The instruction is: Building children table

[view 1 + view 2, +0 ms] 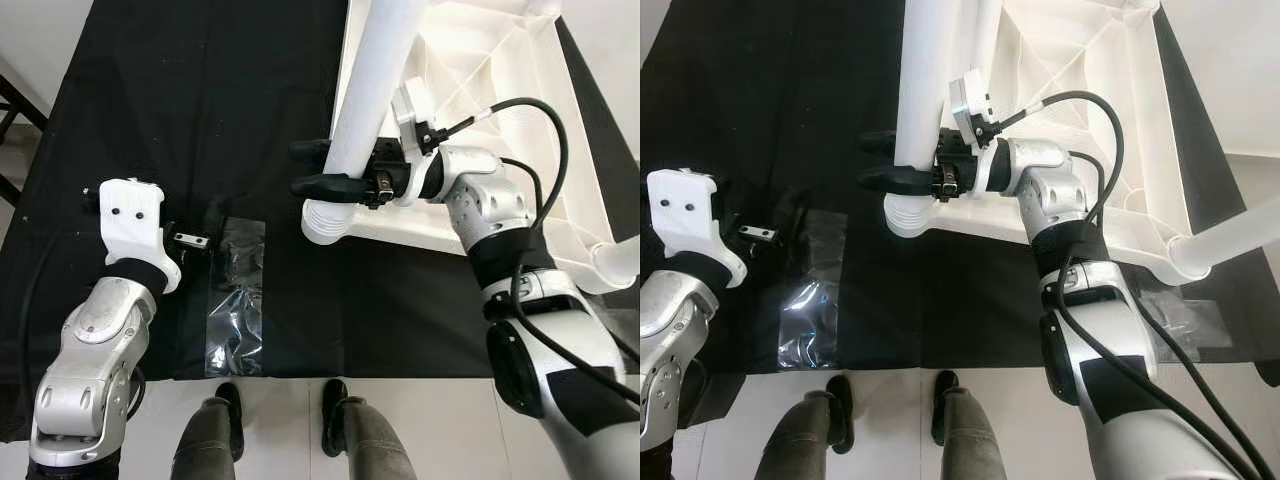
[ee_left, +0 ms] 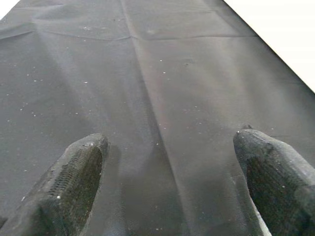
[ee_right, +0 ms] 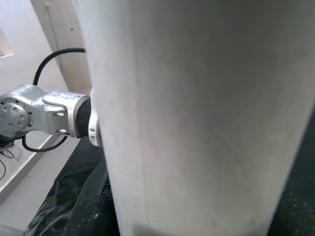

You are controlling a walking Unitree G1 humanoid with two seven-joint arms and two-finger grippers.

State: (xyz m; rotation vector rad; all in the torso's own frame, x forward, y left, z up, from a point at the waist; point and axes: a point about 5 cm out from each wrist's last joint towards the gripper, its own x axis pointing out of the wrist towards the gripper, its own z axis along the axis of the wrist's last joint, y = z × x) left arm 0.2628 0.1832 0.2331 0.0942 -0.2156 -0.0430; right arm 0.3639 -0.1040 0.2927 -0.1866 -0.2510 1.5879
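Two dark legs with black shoes (image 1: 228, 400) stand at the near edge, right by a black cloth (image 1: 200, 90) that covers the work surface. Just past the shoes, a clear plastic bag (image 1: 238, 300) lies flat on the cloth. The left gripper (image 2: 172, 167) hovers low over bare cloth beside the bag, its two black fingers (image 2: 74, 182) spread wide apart with nothing between them. A white table top (image 1: 480, 90) lies upside down on the far right part of the cloth. One white table leg (image 1: 375, 90) stands up from its near corner. The right gripper (image 1: 322, 166) is closed around this leg, one finger on each side, just above the ribbed socket (image 1: 325, 222).
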